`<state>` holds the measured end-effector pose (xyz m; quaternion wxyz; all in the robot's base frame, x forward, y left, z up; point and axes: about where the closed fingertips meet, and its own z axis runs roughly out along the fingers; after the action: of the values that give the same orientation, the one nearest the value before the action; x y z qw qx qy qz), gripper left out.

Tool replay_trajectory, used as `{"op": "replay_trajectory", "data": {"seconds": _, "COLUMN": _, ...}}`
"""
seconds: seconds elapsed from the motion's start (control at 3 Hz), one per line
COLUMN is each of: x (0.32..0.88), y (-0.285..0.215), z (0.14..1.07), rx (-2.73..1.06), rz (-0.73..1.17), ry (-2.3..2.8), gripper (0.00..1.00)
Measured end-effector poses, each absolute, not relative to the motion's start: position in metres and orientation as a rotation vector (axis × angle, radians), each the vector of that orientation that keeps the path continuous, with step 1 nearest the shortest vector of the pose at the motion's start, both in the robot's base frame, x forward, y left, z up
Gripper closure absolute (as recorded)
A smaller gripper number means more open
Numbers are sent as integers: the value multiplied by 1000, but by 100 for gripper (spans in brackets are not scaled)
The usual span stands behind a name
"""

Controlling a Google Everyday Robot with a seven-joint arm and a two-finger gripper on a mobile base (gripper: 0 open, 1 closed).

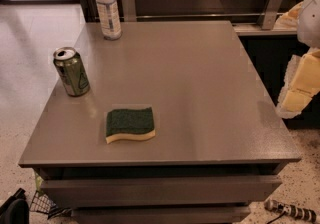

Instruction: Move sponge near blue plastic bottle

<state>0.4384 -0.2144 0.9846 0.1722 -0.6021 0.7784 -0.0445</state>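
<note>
One grey table (200,93): sponge (129,124), can (72,72), bottle (108,10); gripper (300,85) beyond right edge.

The sponge (130,124) lies at the front of the surface (200,93), well apart from the blue plastic bottle (108,10) at back left; the claw (299,85) hangs at right.

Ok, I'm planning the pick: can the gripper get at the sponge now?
Probably yes. The sponge lies flat near the front edge of the table, with nothing on it; the can stands apart. The gripper hangs beyond its right side, only bare surface between.
</note>
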Motion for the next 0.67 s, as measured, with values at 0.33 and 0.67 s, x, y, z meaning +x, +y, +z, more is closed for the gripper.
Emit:
{"op": "replay_trajectory", "data": {"seconds": 0.33, "x": 440, "y": -212, "z": 985, "rx": -1711, "rz": -121, "ry": 2192, "gripper": 0}}
{"op": "replay_trajectory", "data": {"seconds": 0.67, "x": 448, "y": -197, "z": 977, "rx": -1734, "rz": -51, "ry": 2136, "gripper": 0}}
